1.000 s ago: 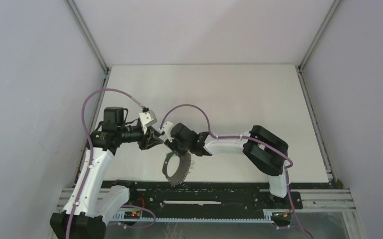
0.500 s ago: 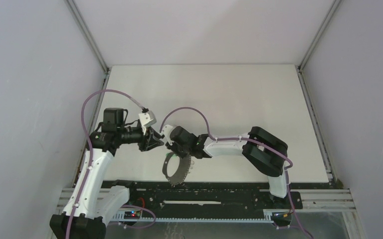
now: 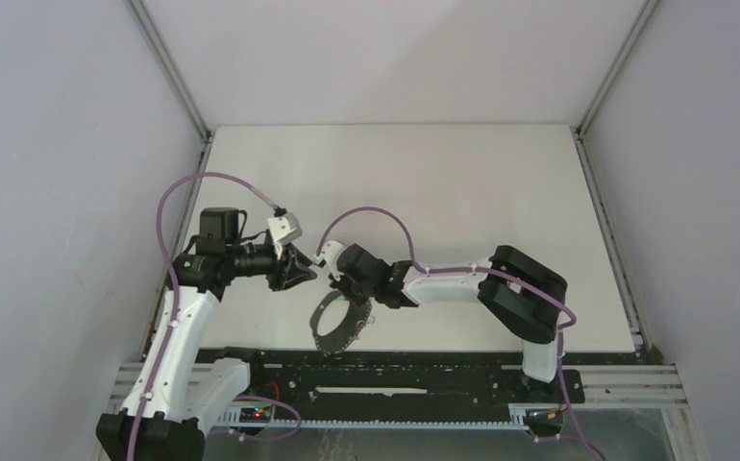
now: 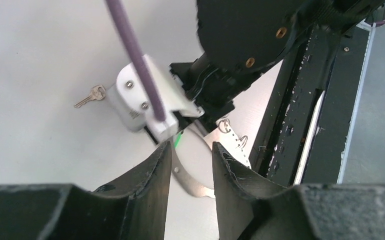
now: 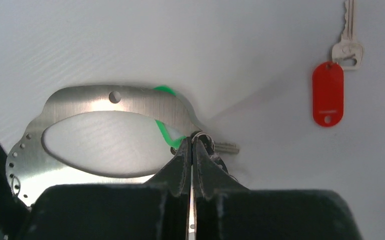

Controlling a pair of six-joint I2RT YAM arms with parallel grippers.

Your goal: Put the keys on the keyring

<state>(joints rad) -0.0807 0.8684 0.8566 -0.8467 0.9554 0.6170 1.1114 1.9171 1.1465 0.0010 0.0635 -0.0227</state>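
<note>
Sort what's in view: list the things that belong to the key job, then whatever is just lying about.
Belongs to the job:
- keyring, a flat metal hoop
- green-tagged key
- red-tagged key
- right gripper, shut beside the green-tagged key

Not part of it:
- purple cable
- black rail at the near edge
- table

Right gripper [image 5: 191, 152]: jaws pressing together beside the green key [image 5: 225, 147].
Keyring [image 5: 80, 102]: lying over the green tag, left.
Red key [image 5: 327, 92]: resting behind the keyring on counter [image 5: 260, 50].
</note>
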